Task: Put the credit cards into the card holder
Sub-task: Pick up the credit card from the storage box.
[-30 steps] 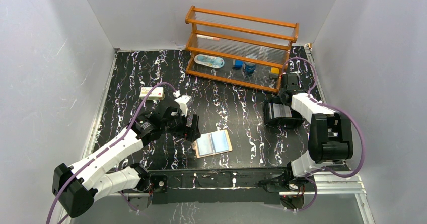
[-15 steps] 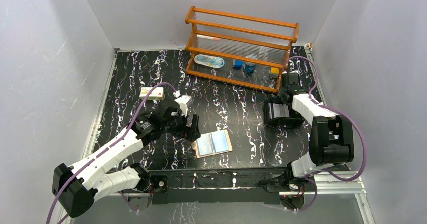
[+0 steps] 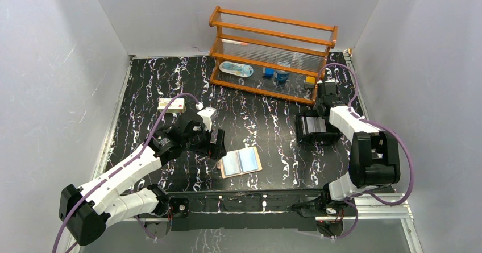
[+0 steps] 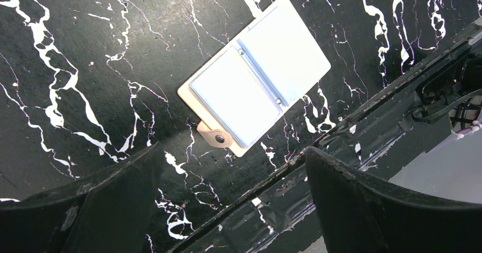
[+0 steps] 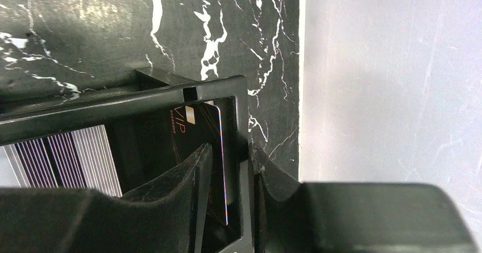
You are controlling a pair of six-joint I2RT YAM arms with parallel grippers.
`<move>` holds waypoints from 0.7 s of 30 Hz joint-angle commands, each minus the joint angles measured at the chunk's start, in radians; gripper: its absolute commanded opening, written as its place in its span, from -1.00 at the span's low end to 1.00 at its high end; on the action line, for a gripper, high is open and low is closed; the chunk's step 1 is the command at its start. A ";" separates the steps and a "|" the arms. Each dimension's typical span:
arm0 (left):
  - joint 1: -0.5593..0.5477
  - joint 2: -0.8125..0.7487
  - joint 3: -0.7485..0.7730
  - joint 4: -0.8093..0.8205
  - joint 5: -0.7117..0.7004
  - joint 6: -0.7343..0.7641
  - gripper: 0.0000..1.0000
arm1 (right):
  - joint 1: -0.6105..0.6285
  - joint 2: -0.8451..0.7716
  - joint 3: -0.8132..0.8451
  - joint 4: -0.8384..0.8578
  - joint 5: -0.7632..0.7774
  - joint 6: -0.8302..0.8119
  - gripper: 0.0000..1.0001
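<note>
On the black surface (image 3: 261, 122), your right end effector (image 5: 232, 150) reaches into the card holder (image 3: 314, 127), straddling a dark VIP card (image 5: 202, 128) and its wall; you cannot tell if it grips. Your left end effector (image 4: 231, 150) hangs wide open beside the tan wallet (image 4: 215, 135) holding a light blue card (image 4: 236, 96); a small yellowish box (image 3: 171, 104) lies farther left.

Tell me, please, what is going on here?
The left gripper hovers with open jaws above the tan wallet, which lies open and shows light blue panels. The right gripper is down in a black slotted rack on the right, jaws either side of a dark card marked VIP; whether they grip it is unclear. A small yellowish box lies apart, far left.
</note>
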 commanded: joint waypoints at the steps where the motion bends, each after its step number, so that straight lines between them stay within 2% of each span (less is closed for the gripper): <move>1: -0.002 0.002 -0.008 -0.001 0.018 0.012 0.89 | 0.018 -0.024 0.022 0.018 -0.108 0.054 -0.30; 11: -0.002 0.001 -0.009 0.000 0.019 0.013 0.89 | 0.022 -0.020 0.040 -0.010 -0.114 0.070 -0.38; 16: -0.002 0.003 -0.008 0.000 0.019 0.012 0.89 | 0.030 -0.028 0.062 -0.039 -0.099 0.073 -0.50; 21: -0.001 0.005 -0.008 -0.001 0.021 0.012 0.88 | 0.056 -0.041 0.092 -0.074 -0.148 0.110 -0.40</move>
